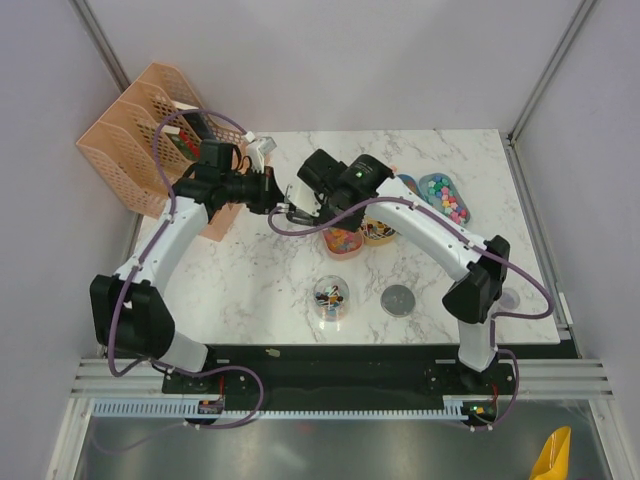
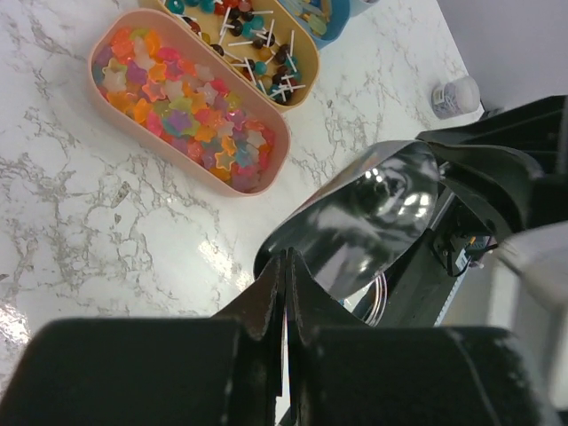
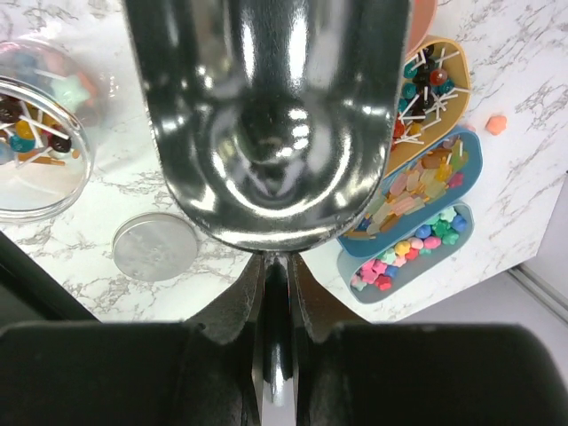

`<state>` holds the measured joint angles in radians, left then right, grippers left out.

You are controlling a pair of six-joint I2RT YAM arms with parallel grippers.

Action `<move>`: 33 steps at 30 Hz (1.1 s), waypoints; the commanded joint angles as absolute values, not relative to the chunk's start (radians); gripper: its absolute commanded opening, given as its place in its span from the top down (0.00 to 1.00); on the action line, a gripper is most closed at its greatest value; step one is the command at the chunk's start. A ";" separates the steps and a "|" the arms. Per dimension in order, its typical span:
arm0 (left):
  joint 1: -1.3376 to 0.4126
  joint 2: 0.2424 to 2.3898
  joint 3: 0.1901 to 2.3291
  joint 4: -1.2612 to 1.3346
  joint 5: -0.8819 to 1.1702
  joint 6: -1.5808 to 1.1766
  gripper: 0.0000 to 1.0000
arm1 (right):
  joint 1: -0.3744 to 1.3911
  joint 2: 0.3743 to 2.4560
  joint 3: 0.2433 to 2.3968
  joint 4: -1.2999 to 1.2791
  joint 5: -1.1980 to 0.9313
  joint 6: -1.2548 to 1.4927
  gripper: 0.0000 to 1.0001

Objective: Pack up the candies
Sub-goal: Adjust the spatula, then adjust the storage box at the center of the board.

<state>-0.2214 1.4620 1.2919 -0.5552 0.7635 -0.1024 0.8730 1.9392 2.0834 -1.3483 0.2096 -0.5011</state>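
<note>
Candies fill oval trays: star-shaped ones in a pink tray [image 2: 186, 106] [image 1: 343, 241], lollipops in an orange tray [image 2: 257, 53] [image 3: 435, 89], pastel bits in a blue tray [image 3: 426, 191], and small coloured pieces in a lighter blue tray [image 3: 413, 248]. My right gripper [image 3: 277, 266] [image 1: 300, 208] is shut on the handle of a shiny metal scoop [image 3: 266, 115] [image 2: 373, 213], which looks empty and is held above the table. My left gripper [image 2: 289, 259] [image 1: 275, 195] faces it, jaws closed at the scoop's front rim. A clear jar [image 1: 331, 295] [image 3: 35, 133] holds a few lollipops.
The jar's grey lid [image 1: 397, 299] [image 3: 155, 247] lies beside the jar. Pink mesh organizers [image 1: 150, 130] stand at the back left. One loose orange candy [image 3: 496, 124] lies on the marble. A small white bottle [image 2: 455, 96] stands near the right arm's base.
</note>
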 commanded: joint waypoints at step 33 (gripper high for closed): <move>-0.321 1.730 1.210 -0.390 0.410 -0.184 0.98 | 0.632 1.805 2.016 -1.391 0.154 -0.184 1.00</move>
<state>-0.3046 1.6608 1.2427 -0.4389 0.4294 -0.1272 0.6140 1.7813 2.0258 -1.3659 0.1726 -0.2630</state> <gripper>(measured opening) 0.029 0.176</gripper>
